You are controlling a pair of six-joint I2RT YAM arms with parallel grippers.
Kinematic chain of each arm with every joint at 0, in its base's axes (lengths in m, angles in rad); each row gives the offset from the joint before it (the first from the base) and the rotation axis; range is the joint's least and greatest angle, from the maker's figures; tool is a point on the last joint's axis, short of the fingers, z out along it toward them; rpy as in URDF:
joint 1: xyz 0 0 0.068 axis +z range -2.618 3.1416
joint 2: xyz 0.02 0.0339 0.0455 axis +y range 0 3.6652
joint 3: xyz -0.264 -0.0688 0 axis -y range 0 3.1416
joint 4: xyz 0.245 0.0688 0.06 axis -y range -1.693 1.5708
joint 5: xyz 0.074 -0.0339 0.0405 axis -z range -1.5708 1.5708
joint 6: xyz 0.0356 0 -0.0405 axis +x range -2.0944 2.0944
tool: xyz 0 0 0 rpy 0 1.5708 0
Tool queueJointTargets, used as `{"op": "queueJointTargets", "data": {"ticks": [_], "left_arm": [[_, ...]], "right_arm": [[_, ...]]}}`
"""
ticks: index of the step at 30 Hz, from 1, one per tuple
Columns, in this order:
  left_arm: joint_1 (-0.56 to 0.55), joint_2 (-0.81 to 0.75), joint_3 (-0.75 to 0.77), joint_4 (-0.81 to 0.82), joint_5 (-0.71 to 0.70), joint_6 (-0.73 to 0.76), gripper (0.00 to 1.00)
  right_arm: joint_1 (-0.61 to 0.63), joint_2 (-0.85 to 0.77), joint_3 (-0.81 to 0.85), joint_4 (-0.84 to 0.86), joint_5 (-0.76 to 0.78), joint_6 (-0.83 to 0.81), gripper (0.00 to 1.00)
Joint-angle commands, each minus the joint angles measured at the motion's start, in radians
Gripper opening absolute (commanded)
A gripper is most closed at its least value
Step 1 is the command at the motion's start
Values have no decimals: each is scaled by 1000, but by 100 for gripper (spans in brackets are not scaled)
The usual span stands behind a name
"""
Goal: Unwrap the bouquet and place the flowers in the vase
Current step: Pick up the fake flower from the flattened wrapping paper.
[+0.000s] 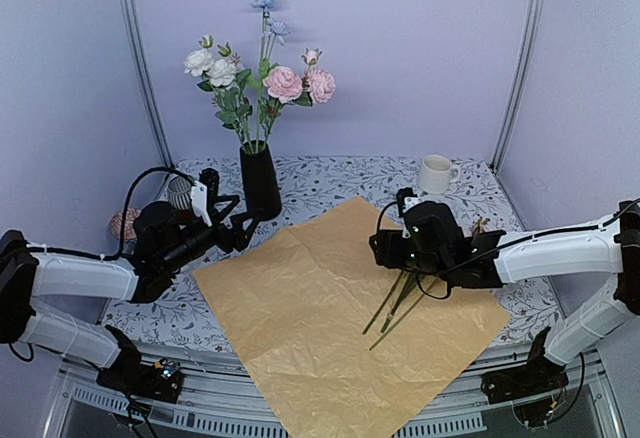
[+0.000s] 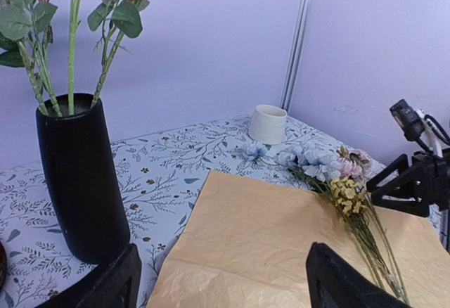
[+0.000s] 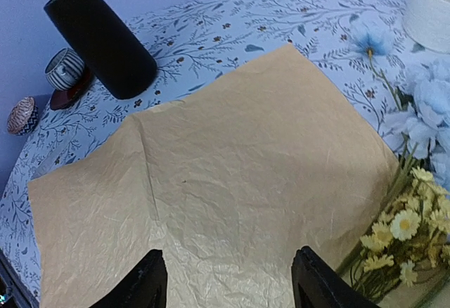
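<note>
The black vase [image 1: 260,184] stands at the back left with several pink, white and blue flowers [image 1: 265,80] in it. The bouquet's tan paper [image 1: 330,308] lies spread flat on the table. More flowers [image 2: 330,171] lie at its right edge, pale blue, pink and small yellow blooms [image 3: 411,220], their stems [image 1: 395,303] across the paper. My left gripper [image 1: 238,226] hangs open in front of the vase [image 2: 81,174], nothing between its fingers [image 2: 112,287]. My right gripper [image 1: 392,248] is open over the paper [image 3: 232,160], left of the lying flowers and empty.
A white mug [image 1: 435,173] stands at the back right. A small striped cup on a red base [image 3: 65,69] and a small round patterned object [image 3: 24,114] sit left of the vase. Metal posts and lilac walls close the back.
</note>
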Motion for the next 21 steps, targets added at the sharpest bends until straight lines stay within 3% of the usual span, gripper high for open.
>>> {"op": "queueJointTargets", "data": {"ticks": [1,5,8,21], "left_arm": [[-24,-43,-24,83,-33,17,83],[-26,-50,-26,81,-17,10,83],[-31,-51,-26,80,-16,10,82],[-38,-51,-23,69,-12,20,82]], "right_arm": [[4,-54,66,-287,20,319,61],[-22,-31,125,-549,0,527,47],[-36,-18,138,-649,-17,628,42],[-112,-117,-72,-502,-134,739,35]]}}
